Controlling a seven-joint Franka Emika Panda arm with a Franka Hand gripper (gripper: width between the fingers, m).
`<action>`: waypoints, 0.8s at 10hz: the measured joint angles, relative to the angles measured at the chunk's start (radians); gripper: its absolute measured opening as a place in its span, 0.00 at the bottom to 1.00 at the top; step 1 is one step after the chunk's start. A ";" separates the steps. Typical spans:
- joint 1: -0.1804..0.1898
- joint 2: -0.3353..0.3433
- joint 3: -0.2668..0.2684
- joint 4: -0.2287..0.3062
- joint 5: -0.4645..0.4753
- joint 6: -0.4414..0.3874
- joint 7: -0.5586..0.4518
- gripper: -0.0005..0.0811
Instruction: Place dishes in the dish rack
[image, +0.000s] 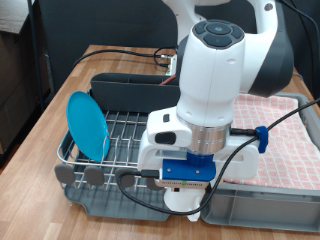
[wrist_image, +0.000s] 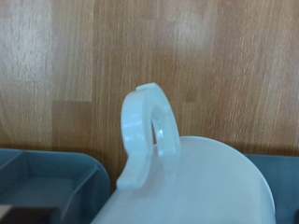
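Observation:
The white mug fills the near part of the wrist view, its handle standing up over the wooden table. My gripper hangs over the near edge of the dish rack, close to the exterior view's bottom. Its fingers are hidden under the hand, and they barely show in the wrist view. The light-blue plate stands upright in the rack's wire slots on the exterior view's left. The wooden spoon is not in view.
The rack's dark grey tray carries round grey discs on its near rim. A dark bin lies along its far side. A grey crate lined with pink-checked cloth stands on the exterior view's right. Cables trail over the table.

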 joint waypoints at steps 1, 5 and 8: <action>0.000 -0.001 0.001 0.012 0.000 -0.026 -0.005 0.58; 0.001 -0.033 -0.004 0.071 -0.010 -0.165 -0.008 0.98; 0.027 -0.088 -0.037 0.081 -0.069 -0.190 0.010 0.99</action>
